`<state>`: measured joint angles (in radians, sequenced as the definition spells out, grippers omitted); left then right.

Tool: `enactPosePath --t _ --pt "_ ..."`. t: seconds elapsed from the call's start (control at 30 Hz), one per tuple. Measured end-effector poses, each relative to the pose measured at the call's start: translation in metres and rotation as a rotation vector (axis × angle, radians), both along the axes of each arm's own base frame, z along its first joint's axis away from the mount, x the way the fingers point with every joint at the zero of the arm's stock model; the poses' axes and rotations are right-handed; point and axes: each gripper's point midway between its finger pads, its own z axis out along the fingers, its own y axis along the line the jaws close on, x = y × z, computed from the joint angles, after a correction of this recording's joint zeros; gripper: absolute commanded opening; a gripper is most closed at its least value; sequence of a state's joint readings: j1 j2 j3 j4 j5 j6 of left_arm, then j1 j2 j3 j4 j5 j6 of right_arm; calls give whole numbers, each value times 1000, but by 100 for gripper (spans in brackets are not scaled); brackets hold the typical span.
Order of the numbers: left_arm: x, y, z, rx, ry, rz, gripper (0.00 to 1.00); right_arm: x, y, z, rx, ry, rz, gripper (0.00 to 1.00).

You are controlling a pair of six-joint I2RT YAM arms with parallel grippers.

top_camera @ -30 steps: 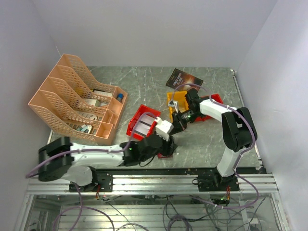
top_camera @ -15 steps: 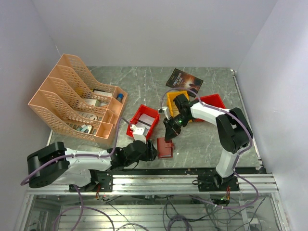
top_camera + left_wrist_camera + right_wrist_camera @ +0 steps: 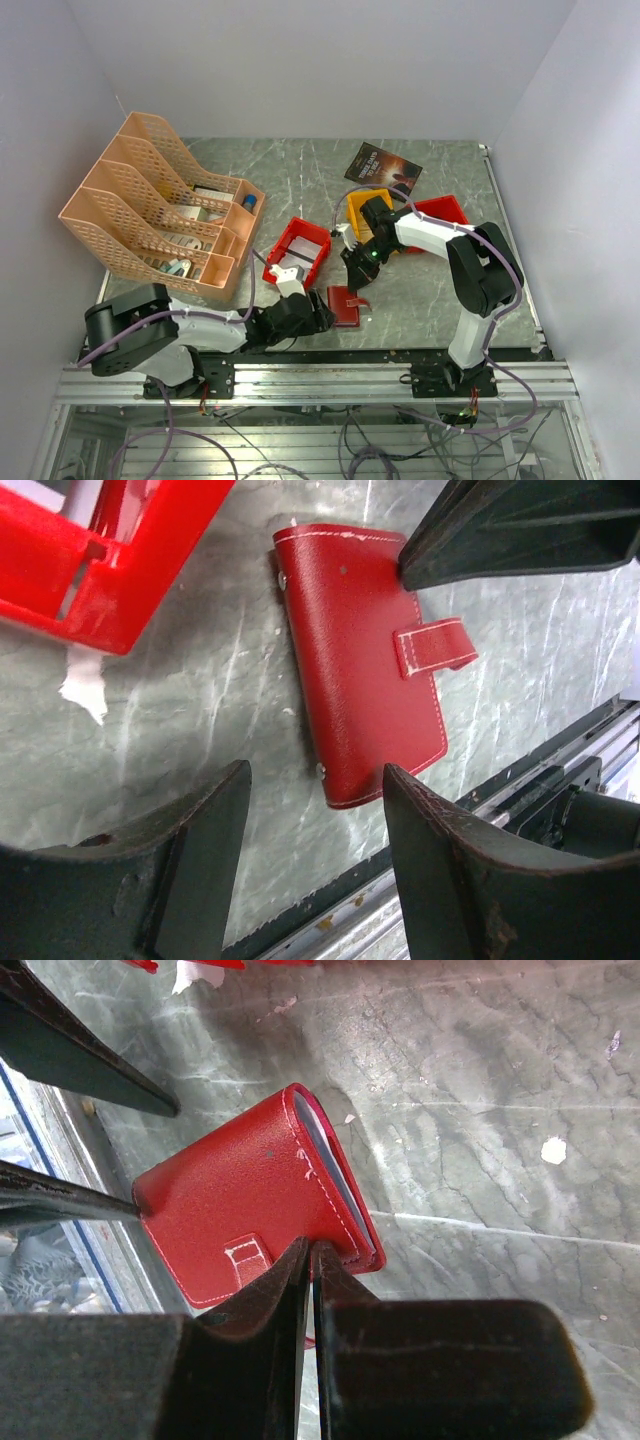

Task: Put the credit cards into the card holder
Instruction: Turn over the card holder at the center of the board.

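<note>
Left claw [image 3: 315, 773] — now beside card holder [image 3: 360, 660]

The card holder [image 3: 365, 660] is seen to be made of a dark-red, finely grained, leather-like material with a soft sheen, edged in pale stitching. The bench [image 3: 190, 720] is finished as grey veined stone, smooth and faintly glossy. The bin [image 3: 150, 570] is moulded in glossy red plastic. The left claw [image 3: 315, 780] is formed of a dark matt material, scuffed pale along its edges. The rack [image 3: 150, 200] is made of perforated peach plastic.
</note>
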<state>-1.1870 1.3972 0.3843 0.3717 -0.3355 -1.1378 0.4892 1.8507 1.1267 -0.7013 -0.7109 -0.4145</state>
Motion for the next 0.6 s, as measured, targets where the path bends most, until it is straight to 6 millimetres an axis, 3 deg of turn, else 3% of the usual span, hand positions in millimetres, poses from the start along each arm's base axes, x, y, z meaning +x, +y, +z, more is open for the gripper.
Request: enactPosePath --t 0.27,0.6 --pt "7 -21 4 -114 40 57 68 1 -1 -1 0 10 -10 6" --pt "13 -30 4 -218 66 119 66 1 -1 -1 3 25 -19 5"
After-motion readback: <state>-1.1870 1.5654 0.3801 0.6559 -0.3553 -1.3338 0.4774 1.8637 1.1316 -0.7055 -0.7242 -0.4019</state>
